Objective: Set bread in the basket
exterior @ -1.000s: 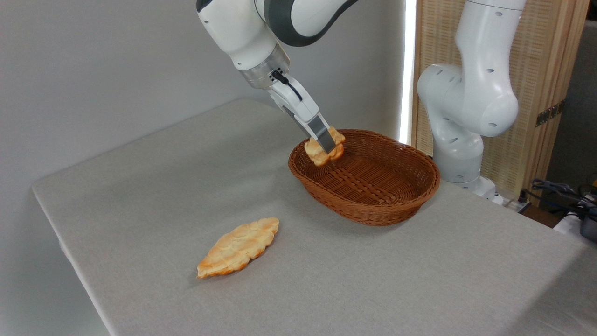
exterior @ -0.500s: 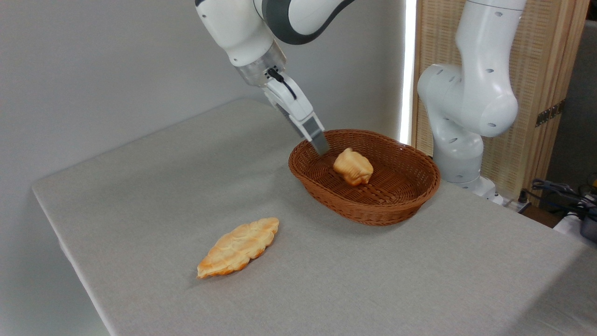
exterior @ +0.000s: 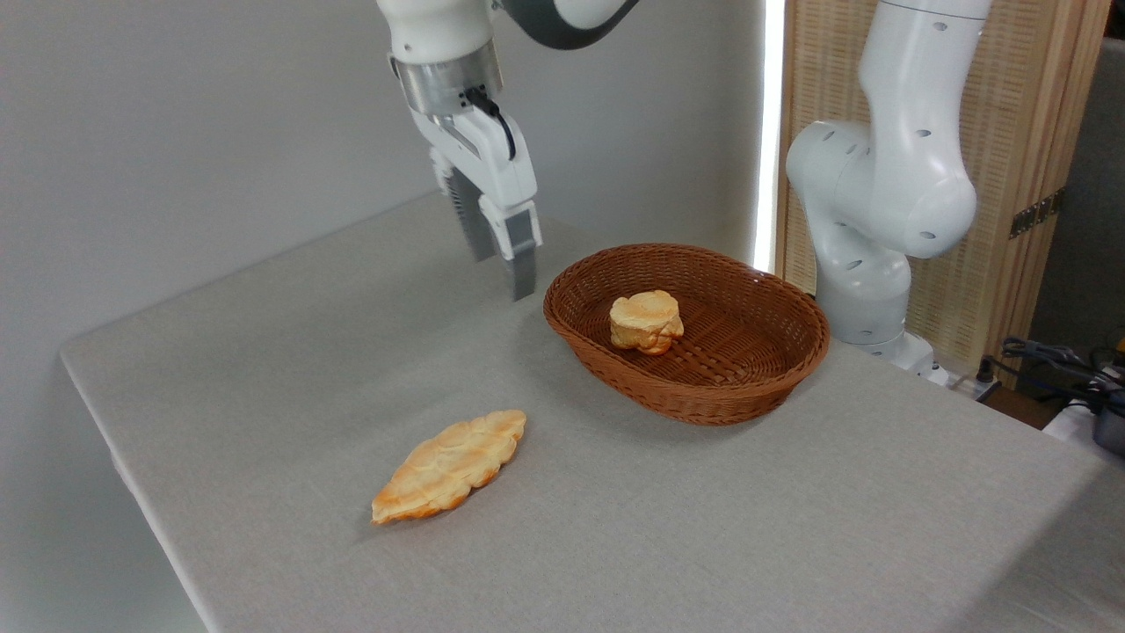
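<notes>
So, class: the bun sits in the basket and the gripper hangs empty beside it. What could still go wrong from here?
1. The open gripper hangs close to the basket's left rim; a careless sideways move might knock it and shift the bread.
2. The flat pastry lies on the table; a system seeking bread might take it for the target and pick it up too.

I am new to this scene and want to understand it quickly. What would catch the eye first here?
First, the reddish-brown wicker basket at the table's right back, with a small golden bun resting inside it. Next, the flat leaf-shaped pastry lying alone on the grey cloth, nearer the front. Above the table, left of the basket, hangs the robot's hand, open and empty.
</notes>
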You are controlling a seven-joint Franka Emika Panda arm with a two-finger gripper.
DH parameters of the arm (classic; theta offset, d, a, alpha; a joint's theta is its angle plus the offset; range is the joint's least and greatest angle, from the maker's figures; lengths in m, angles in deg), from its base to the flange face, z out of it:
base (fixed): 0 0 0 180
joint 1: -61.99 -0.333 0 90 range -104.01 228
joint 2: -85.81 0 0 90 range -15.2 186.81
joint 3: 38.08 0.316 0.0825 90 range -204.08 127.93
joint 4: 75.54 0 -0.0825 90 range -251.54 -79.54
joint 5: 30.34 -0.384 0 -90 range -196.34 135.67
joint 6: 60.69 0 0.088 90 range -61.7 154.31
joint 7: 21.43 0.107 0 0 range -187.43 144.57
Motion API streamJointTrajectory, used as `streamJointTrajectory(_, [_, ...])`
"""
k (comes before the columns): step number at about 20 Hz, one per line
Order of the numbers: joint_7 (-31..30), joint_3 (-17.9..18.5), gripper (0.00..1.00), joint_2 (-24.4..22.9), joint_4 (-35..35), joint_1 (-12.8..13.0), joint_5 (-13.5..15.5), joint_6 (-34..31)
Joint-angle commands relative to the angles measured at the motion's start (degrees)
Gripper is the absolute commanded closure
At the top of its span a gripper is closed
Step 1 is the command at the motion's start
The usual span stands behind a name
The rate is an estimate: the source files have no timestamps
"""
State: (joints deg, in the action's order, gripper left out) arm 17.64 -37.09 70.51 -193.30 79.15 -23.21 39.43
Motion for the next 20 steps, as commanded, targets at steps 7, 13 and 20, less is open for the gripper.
streamJointTrajectory(7, [-1.1,5.2,0.0,3.5,5.0,0.1,-2.5,6.4])
streamJointTrajectory(13, [-1.3,6.4,0.0,6.8,8.1,0.1,-5.3,6.8])
streamJointTrajectory(20, [-4.6,7.9,0.0,6.8,8.2,0.1,-5.1,6.2])
